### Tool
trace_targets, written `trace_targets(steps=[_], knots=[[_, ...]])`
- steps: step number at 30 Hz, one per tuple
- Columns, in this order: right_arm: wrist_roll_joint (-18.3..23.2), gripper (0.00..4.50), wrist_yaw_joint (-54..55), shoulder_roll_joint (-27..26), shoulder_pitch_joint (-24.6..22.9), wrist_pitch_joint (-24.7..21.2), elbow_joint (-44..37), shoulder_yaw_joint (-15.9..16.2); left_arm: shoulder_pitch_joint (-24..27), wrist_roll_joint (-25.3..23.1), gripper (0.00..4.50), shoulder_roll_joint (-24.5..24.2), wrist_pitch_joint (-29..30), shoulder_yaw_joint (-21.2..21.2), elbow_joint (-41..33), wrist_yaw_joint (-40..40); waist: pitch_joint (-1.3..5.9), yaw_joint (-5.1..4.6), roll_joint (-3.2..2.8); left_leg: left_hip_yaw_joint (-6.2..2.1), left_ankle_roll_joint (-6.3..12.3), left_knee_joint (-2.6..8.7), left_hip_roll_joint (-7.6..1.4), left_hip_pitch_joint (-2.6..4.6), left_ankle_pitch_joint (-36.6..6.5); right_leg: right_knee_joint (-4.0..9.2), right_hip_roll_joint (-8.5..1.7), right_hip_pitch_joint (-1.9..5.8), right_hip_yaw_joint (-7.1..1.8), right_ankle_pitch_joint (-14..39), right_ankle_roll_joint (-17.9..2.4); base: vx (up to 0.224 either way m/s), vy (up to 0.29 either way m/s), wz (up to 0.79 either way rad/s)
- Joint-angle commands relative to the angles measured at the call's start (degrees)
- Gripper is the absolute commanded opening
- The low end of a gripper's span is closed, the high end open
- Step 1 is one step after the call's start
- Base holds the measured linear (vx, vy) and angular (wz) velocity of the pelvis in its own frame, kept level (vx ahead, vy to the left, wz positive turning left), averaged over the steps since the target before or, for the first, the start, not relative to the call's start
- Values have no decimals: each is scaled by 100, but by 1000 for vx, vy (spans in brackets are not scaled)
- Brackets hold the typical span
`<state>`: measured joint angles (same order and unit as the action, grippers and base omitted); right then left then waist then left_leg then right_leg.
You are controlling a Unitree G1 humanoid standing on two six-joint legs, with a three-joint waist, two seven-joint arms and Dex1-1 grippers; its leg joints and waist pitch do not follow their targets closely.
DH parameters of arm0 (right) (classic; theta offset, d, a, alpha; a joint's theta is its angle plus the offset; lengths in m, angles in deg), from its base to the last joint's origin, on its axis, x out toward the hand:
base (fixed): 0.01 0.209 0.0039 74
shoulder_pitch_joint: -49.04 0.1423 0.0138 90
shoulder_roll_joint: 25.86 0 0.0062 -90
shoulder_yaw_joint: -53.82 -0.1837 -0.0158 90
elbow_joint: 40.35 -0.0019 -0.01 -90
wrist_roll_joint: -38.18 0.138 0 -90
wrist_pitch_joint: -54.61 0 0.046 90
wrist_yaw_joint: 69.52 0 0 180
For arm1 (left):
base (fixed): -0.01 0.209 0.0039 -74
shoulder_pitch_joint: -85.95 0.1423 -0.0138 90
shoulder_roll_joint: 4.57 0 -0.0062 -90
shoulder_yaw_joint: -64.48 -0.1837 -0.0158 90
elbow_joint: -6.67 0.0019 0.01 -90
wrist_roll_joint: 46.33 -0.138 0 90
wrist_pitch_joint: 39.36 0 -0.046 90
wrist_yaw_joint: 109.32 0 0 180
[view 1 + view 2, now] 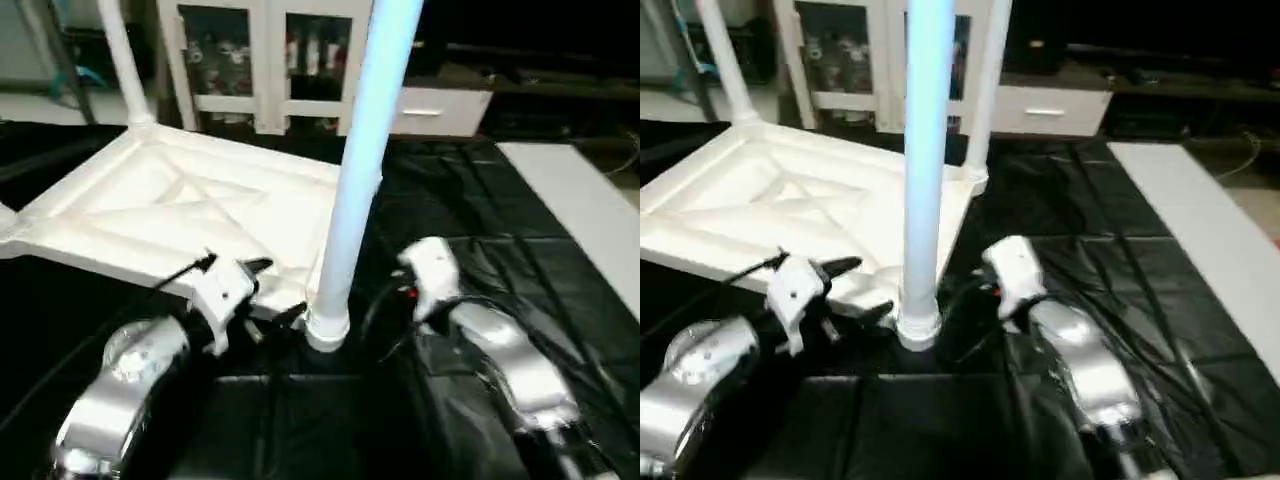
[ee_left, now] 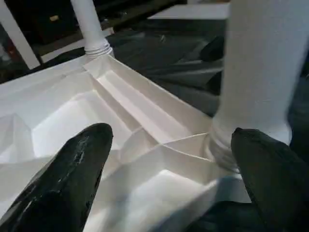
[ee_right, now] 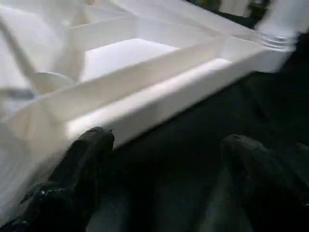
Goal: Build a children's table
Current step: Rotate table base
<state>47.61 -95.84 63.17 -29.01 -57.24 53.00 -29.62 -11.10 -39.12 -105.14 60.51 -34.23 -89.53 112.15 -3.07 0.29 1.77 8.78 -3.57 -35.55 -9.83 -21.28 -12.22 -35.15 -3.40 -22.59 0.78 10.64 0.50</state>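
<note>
Table [image 1: 180,215] lies underside up so legs seat in corner sockets; near leg [image 1: 350,200] stands unaided. Left tool [image 1: 262,295] and right tool [image 1: 400,290] flank it, both wide, holding nothing.

Smooth white plastic tabletop [image 1: 190,215] and leg [image 1: 355,190] on crinkled glossy black sheeting [image 1: 470,240]

Lighting: overhead, fairly bright; background dim. Tabletop [image 1: 190,205] underside near blown-out white, ribs faint. Near upright leg [image 1: 362,150] tinted blue w/ glare. Black sheet [image 1: 470,215] on table: soft sheen along creases. Silver forearms [image 1: 120,385]: specular highlights. Right wrist view: motion-blurred; fingers [image 2: 72,169] out of focus.
</note>
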Motion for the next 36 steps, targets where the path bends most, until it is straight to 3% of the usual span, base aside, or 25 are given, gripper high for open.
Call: trace_targets(steps=[1,2,4,5,6,7,8,10,13,17,20,23,24,25,26,27,28,29,31,33,34,36], knots=[[114,404,-41,145,-115,-50,-333,-277,-127,51,444,-112,-66,-23,158,311,333,1,-115,-49,-167,538,-233,98,-1537,415,-307,141,-209,1105,-944,57,-12,2],[214,404,-225,380,-420,-102,-712,-415,-297,212,444,-253,-6,27,333,661,350,3,-157,-50,-100,538,-221,22,-1053,337,-302,226,-195,481,-1073,64,-11,-2],[472,404,-742,869,-896,-227,-1279,-562,-560,478,444,-502,154,30,531,1282,378,66,-172,-19,17,488,-232,89,-789,305,-281,224,-193,-52,-1165,64,-6,-3],[494,404,-788,914,-938,-230,-1320,-576,-577,493,444,-515,166,24,542,1320,385,70,-167,-28,125,485,-226,45,-600,264,-289,273,-183,-354,-1267,52,4,-3],[552,404,-909,1033,-1049,-237,-1429,-614,-624,534,444,-552,197,6,572,1423,377,76,-225,-29,150,486,-220,41,-602,257,-296,261,-176,-376,-1324,52,4,-3],[628,404,-1106,1215,-1189,-249,-1575,-652,-720,620,444,-621,291,-10,634,1624,375,62,-214,-22,194,488,-230,48,-695,278,-309,278,-174,-261,-1394,0,0,0],[798,404,-1535,1581,-1453,-260,-1827,-770,-941,799,444,-765,535,-57,714,2044,359,72,-250,-2,211,494,-236,83,-890,326,-307,260,-177,-27,-1428,0,0,0],[954,404,-1790,1791,-1588,-354,-1999,-891,-1122,958,444,-885,783,-85,785,2369,332,69,-256,-8,221,511,-240,71,-1146,337,-322,266,-179,398,-1479,0,0,0],[1103,404,-2164,2151,-1734,-411,-2178,-966,-1394,922,444,-1012,789,-276,953,2787,277,52,-258,-19,124,540,-249,98,-1635,437,-341,230,-189,1483,-1340,0,0,0],[1198,404,-2384,2431,-1467,-652,-2461,-738,-1779,581,444,-1017,505,-775,1357,3358,263,46,-277,-36,42,556,-257,110,-1780,500,-359,195,-197,2108,-1129,0,0,0],[1266,404,-2384,2420,-1242,-806,-2588,-652,-1948,350,444,-894,328,-979,1637,3355,278,24,-266,-37,-16,547,-256,103,-1746,497,-361,185,-192,2186,-1095,0,0,0],[1314,404,-2450,2461,-1112,-890,-2693,-558,-2098,55,444,-766,61,-1159,1995,3245,279,35,-201,-33,32,535,-256,90,-1651,509,-364,182,-197,2292,-1027,0,0,0],[1320,404,-2464,2478,-1098,-898,-2709,-540,-2123,12,428,-740,16,-1180,2064,3218,285,44,-219,-28,22,526,-259,114,-1663,518,-368,164,-198,2328,-1016,0,0,0],[1333,404,-2520,2530,-1014,-942,-2751,-466,-2268,-152,417,-623,-168,-1244,2396,3063,298,27,-140,-19,38,518,-266,103,-1619,523,-366,170,-197,2281,-1017,0,0,0],[1338,404,-2537,2543,-991,-957,-2758,-454,-2319,-184,409,-586,-204,-1259,2495,3011,298,47,-176,-29,32,523,-257,90,-1535,496,-368,186,-192,2231,-1015,0,0,0],[1347,404,-2567,2559,-967,-976,-2760,-437,-2371,-245,409,-576,-260,-1305,2589,3004,305,46,-150,-18,50,516,-262,98,-1503,505,-370,171,-196,2202,-1016,0,0,0],[1347,404,-2593,2579,-952,-991,-2766,-417,-2414,-304,406,-572,-322,-1342,2677,3011,312,50,-168,-28,55,519,-272,89,-1439,486,-382,180,-199,2084,-1046,0,0,0],[1328,404,-2671,2645,-928,-1010,-2780,-365,-2504,-419,383,-580,-411,-1425,2855,3064,315,46,-76,-18,93,520,-277,60,-1323,482,-375,198,-195,1941,-1045,0,0,0],[1326,404,-2723,2689,-907,-1035,-2792,-322,-2588,-510,366,-586,-503,-1477,3034,3113,330,76,-135,-12,122,511,-286,90,-1238,455,-388,183,-201,1681,-1118,0,0,0],[1342,404,-2761,2727,-884,-1064,-2799,-290,-2682,-600,365,-583,-620,-1508,3231,3132,342,71,-63,-2,179,503,-284,61,-1078,422,-381,214,-191,1392,-1171,0,0,0],[1343,404,-2783,2751,-887,-1068,-2799,-275,-2744,-692,351,-605,-711,-1557,3357,3150,342,88,-86,2,213,496,-277,64,-1017,417,-386,210,-189,1319,-1181,0,0,0],[1333,404,-2816,2795,-884,-1068,-2793,-256,-2846,-818,327,-608,-878,-1600,3566,3159,361,92,-74,8,257,480,-283,56,-852,388,-393,231,-190,1021,-1248,0,0,0]])
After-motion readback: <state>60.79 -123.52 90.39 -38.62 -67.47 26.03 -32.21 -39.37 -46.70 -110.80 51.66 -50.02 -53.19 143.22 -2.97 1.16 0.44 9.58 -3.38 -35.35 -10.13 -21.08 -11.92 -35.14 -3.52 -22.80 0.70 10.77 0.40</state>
